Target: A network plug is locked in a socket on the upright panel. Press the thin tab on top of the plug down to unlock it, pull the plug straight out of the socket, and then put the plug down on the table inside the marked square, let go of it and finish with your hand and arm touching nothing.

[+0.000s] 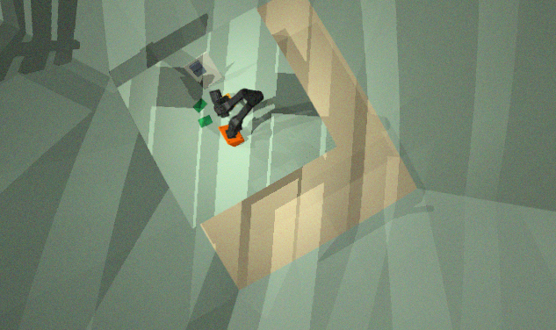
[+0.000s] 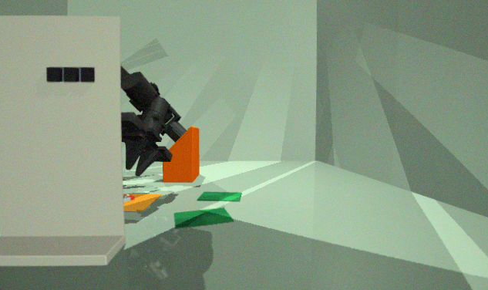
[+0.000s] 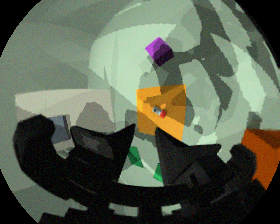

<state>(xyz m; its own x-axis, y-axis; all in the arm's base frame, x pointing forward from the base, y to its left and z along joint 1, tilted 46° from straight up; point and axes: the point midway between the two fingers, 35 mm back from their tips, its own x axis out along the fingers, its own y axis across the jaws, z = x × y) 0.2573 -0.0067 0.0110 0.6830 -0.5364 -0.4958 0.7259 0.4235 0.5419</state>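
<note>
Exterior view: the black robot arm [image 2: 146, 104] is reaching down from behind the tall pale upright panel [image 2: 55, 135], which is hiding part of it. The black parallel-jaw gripper [image 2: 138, 170] is pointing downward and hanging just above the pale green table [image 2: 333, 200]. Its tips are showing a gap over the surface.

The jaws are standing partly spread and are pinching nothing; the wrist view is showing table between the two dark fingertips.

The small white network plug with red and blue marks [image 2: 129, 197] is lying on the flat orange marked square [image 2: 142, 202]. It is sitting near the panel's edge, which is cutting off the square's left part. In the wrist view the plug [image 3: 157, 111] is lying inside the square [image 3: 171, 119], near its middle, just beyond the fingertips and apart from them.

The row of three dark sockets [image 2: 70, 74] is sitting high on the panel face. I cannot tell from here which socket is which.

Other items:
- The orange wedge-shaped block [image 2: 183, 158] is standing upright behind the gripper.
- Two flat green tiles, one farther [image 2: 219, 196] and one nearer [image 2: 203, 217], are lying on the table to the right of the square.
- A small purple cube [image 3: 159, 51] is showing beyond the square in the wrist view.

Top view: the arm [image 1: 241, 105] is bending from the orange block [image 1: 232, 135] toward the panel [image 1: 202, 69]. The plug is too small to resolve here.
</note>
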